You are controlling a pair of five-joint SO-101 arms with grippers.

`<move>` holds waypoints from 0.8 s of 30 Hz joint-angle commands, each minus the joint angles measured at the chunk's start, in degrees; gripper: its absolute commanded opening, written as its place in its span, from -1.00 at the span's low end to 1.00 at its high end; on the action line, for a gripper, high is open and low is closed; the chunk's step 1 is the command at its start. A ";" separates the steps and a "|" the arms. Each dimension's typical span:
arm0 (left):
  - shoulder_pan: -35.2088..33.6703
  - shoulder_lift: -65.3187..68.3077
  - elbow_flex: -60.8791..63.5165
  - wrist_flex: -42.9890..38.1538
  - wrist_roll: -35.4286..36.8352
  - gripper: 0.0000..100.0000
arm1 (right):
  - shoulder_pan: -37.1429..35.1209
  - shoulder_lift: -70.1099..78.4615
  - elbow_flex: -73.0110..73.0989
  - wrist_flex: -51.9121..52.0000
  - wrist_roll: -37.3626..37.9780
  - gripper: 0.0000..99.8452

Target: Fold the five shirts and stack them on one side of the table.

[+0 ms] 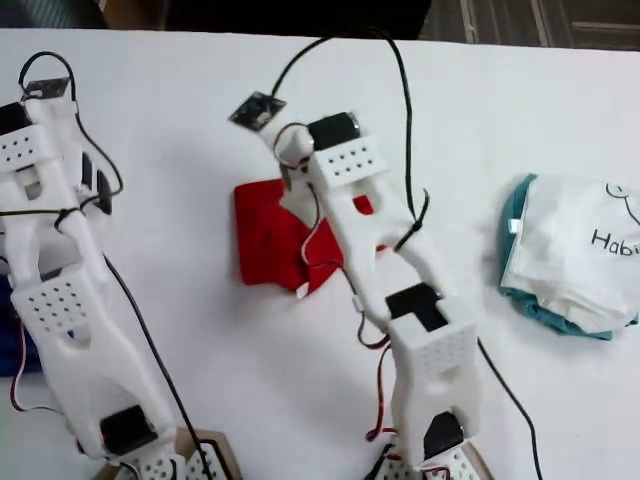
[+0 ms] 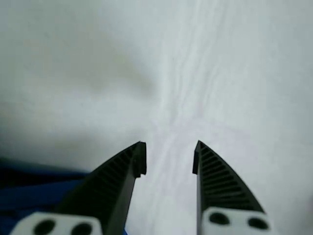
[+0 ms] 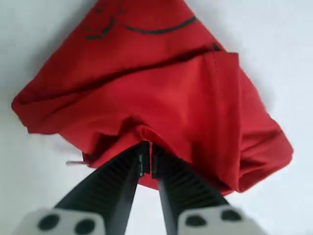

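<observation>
A crumpled red shirt (image 1: 268,240) lies in the middle of the table. My right gripper (image 3: 148,152) is shut on a raised fold at the edge of the red shirt (image 3: 161,93), and in the high view the right gripper (image 1: 296,188) sits over the cloth. A black printed line shows on the shirt's far part. My left gripper (image 2: 168,157) stands open over the bare white table (image 2: 205,73), nothing between its fingers. A blue shirt (image 2: 34,192) lies just beside it; the same blue shirt (image 1: 12,345) peeks out under the left arm at the table's left edge.
At the right side lies a pile of shirts, a white one (image 1: 580,245) on top of a teal one (image 1: 545,310). Black and red cables (image 1: 405,110) trail across the table around the right arm. The table's far edge (image 1: 330,32) runs along the top.
</observation>
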 commanded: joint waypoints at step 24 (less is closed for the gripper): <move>0.26 -0.70 -0.13 0.18 -0.44 -0.63 | 20.18 3.82 2.99 8.57 5.71 -0.96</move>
